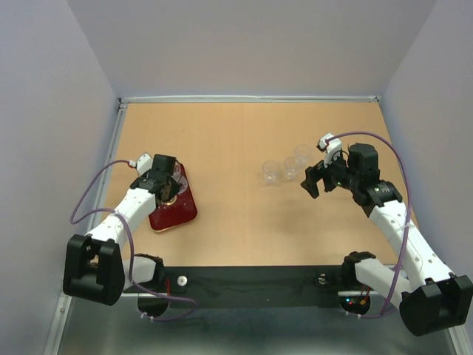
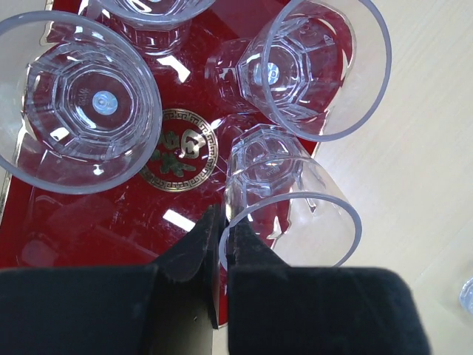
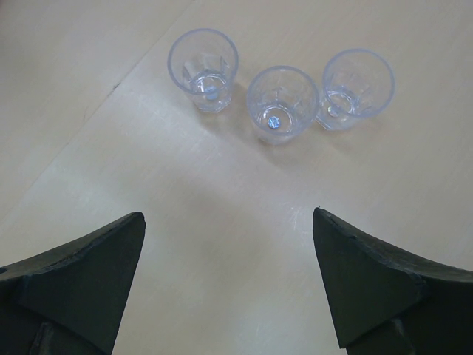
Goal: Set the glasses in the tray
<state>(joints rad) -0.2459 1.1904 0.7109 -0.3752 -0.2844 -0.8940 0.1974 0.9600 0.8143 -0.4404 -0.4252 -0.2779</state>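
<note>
Halfway: three glasses (image 2: 96, 103) sit in the tray (image 2: 111, 229), left gripper (image 2: 220, 244) clamped on a fourth glass (image 2: 288, 200) at its edge (not released), three more glasses (image 3: 281, 103) on the desk (image 3: 222, 207) by the spread-open right gripper (image 3: 228, 214).

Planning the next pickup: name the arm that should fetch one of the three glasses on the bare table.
Right. The right pincer is open, empty and facing the three glasses; the left pincer holds another glass by its rim at the tray.
</note>
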